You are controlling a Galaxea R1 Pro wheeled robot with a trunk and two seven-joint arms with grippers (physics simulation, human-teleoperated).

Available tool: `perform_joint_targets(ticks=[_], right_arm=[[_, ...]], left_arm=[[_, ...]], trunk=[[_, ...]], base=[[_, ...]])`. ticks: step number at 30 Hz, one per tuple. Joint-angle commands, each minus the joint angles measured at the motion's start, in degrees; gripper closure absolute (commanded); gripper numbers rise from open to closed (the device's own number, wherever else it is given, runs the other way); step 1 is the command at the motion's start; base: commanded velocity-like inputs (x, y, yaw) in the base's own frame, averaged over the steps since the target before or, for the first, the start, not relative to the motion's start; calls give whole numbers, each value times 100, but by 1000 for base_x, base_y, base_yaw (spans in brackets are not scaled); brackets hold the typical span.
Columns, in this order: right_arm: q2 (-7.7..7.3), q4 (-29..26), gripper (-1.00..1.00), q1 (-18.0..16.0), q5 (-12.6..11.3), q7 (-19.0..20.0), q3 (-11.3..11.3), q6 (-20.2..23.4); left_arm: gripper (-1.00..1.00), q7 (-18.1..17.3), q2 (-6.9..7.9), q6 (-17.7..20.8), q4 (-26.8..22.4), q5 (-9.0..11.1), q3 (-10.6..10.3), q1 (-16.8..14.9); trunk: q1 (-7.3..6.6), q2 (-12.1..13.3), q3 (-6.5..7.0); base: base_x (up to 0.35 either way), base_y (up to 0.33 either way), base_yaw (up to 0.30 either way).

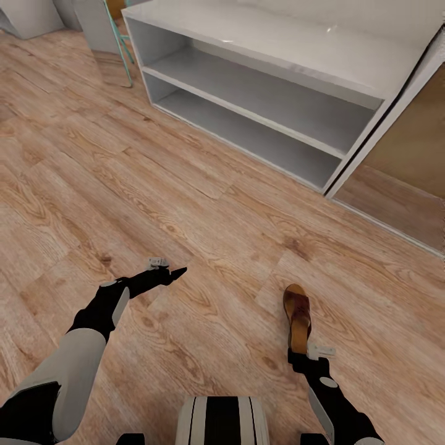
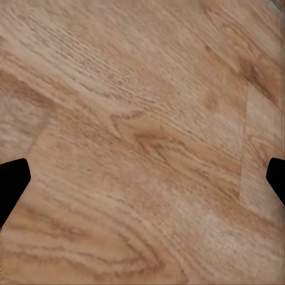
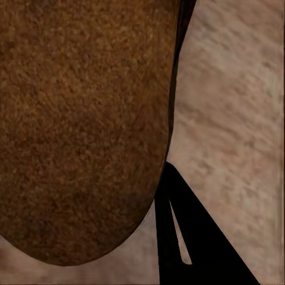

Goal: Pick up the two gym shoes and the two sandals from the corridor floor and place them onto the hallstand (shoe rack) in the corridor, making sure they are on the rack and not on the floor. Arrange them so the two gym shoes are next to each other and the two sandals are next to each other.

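Observation:
One brown sandal (image 1: 297, 314) lies toe-away from me low on the corridor floor (image 1: 204, 235), right of centre. My right gripper (image 1: 303, 356) is at its heel and looks shut on it. In the right wrist view the sandal's footbed (image 3: 83, 119) is very close, one black finger (image 3: 190, 237) lies against its edge, and the other finger is hidden. I cannot tell whether the sandal rests on the planks or is lifted. My left gripper (image 1: 176, 272) hangs open over bare wood, its fingertips (image 2: 12, 184) far apart. The hallstand (image 1: 259, 93) stands ahead, both tiers of its bench bare.
Teal chair legs (image 1: 127, 52) and grey furniture (image 1: 31, 15) stand at the back left. A white frame with a brown panel (image 1: 408, 148) borders the hallstand on the right. My trunk (image 1: 222, 420) is at the bottom edge.

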Motion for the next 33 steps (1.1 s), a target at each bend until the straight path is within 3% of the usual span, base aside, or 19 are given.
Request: perform_joint_targets(ticks=[1,17,33], right_arm=[[-3,-63,100,1,-77,-16,10,-2],[2,-1546,100,1,-85,-31,3,84],[5,-1595,100,1,-85,-25,-3,86]], left_arm=[[-100,-44,-6,44,-8,-42,38,-3],[-100,-46,-32,52,-2,-27,34,0],[-100,-38,-32,52,132,-25,34,1]], trunk=[[-3,0,19],[-44,22,374],[-85,43,795]], base=[[0,0,0],[0,0,0],[0,0,0]])
